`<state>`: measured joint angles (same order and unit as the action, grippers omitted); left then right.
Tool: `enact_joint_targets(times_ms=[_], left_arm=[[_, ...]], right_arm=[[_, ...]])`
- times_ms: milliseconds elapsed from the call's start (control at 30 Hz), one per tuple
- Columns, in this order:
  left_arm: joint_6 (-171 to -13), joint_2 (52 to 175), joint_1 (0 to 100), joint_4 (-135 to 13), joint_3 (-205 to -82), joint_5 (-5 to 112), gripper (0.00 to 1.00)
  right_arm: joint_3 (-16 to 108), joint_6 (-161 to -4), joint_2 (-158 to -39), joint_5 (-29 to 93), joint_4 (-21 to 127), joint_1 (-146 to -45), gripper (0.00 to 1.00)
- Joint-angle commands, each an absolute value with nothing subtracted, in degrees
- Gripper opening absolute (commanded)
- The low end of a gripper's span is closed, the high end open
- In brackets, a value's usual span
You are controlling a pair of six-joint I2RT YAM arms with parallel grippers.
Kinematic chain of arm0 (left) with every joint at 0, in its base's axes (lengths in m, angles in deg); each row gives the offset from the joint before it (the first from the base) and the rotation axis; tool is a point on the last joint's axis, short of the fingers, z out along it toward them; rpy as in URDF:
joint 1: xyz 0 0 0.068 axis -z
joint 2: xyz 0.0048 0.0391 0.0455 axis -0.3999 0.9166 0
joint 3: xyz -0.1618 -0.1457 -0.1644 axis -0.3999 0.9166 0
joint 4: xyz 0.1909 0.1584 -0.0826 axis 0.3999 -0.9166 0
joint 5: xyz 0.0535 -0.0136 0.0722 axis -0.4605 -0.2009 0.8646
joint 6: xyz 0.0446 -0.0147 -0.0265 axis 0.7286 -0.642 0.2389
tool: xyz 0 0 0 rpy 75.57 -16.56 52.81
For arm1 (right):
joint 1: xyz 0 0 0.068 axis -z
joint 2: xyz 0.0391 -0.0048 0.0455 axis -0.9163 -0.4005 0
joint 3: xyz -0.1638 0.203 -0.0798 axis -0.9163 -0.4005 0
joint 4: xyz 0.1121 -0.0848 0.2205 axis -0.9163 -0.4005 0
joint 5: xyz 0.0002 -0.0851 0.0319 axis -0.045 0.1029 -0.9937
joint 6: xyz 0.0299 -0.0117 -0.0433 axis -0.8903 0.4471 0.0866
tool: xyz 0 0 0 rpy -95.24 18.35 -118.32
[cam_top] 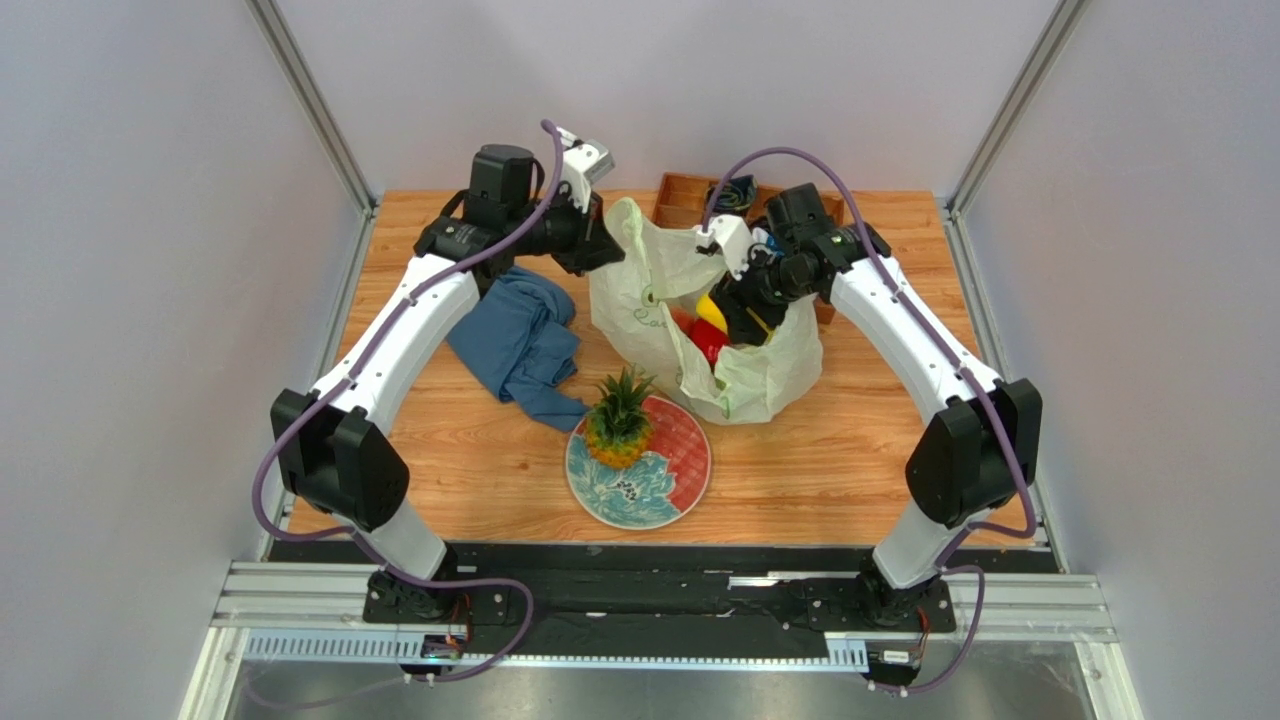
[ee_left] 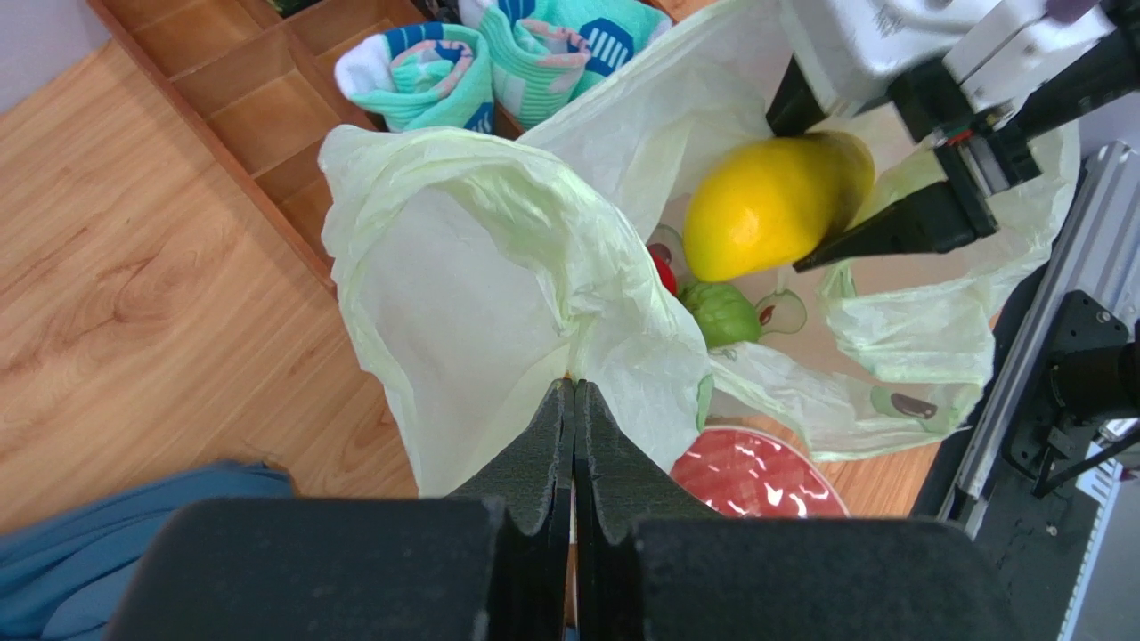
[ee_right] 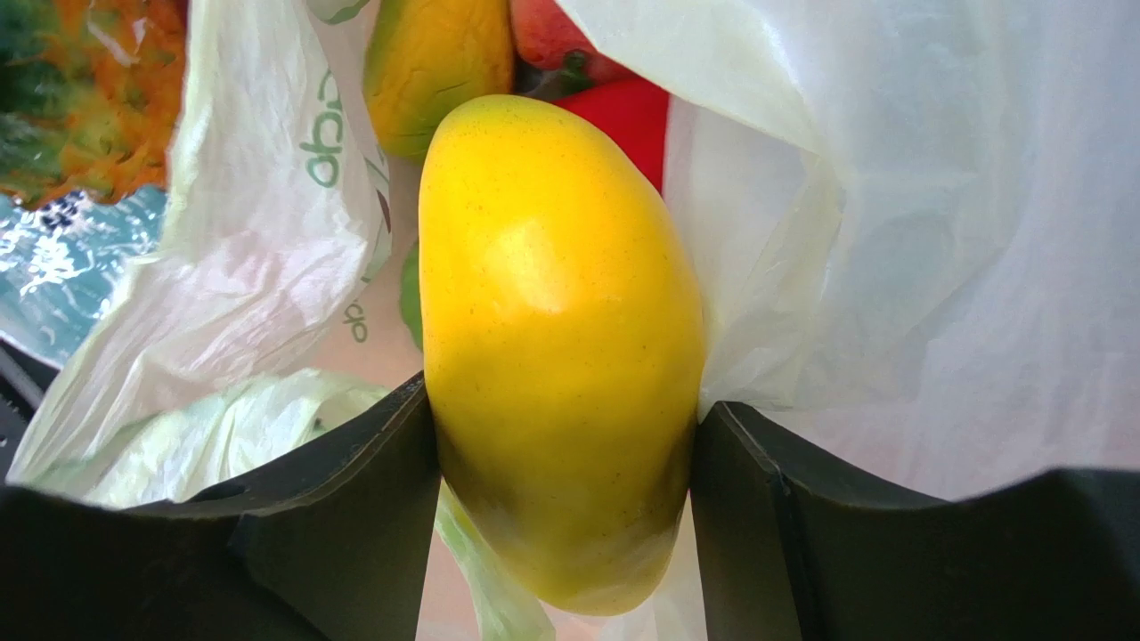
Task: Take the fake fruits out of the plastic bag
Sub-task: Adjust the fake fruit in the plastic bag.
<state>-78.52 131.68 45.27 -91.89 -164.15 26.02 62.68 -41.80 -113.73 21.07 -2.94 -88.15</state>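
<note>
Mango (ee_right: 562, 347) gripped in bag (ee_left: 468, 267) mouth — pineapple (cam_top: 618, 428) on plate (cam_top: 672, 483).

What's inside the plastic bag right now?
In the plastic bag: a yellow mango, clamped by the right gripper at the mouth, with a green fruit and a red fruit below it. Folds of the film cover the bag's bottom, so more may be hidden.

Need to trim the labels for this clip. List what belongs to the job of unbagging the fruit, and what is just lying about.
Job:
- plastic bag, pinched by the left gripper
- yellow mango, held by the right gripper
- pineapple, out on the plate
- red fruit and green fruit, in the bag

Lying about:
- blue cloth
- socks in the wooden tray
</note>
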Motion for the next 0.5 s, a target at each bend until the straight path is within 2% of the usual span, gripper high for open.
enact_joint_targets(times_ms=[0, 233, 300, 333, 367, 467], left_arm=[[-79.03, 131.85, 45.46, -88.96, -167.45, 24.96, 0.0], [-79.73, 131.86, 45.63, -88.52, -167.18, 24.35, 0.0], [-79.73, 131.68, 45.63, -88.78, -166.92, 24.35, 0.0], [-79.64, 131.42, 45.63, -88.78, -166.74, 24.43, 0.0], [-79.55, 131.24, 45.63, -88.78, -166.4, 24.52, 0.0], [-79.29, 130.63, 45.72, -88.87, -165.43, 24.52, 0.0]], right_arm=[[59.12, -37.73, -115.06, 13.81, -6.06, -87.14, 0.54], [51.12, -37.2, -119.98, 22.58, 4.92, -87.75, 0.53], [48.93, -37.63, -119.02, 23.37, 7.63, -87.75, 0.62], [48.13, -38.07, -118.15, 23.46, 8.6, -87.75, 0.71], [47.51, -38.51, -117.09, 23.38, 9.05, -87.75, 1.0], [46.81, -39.22, -112.53, 20.58, 8.35, -87.84, 1.0]])
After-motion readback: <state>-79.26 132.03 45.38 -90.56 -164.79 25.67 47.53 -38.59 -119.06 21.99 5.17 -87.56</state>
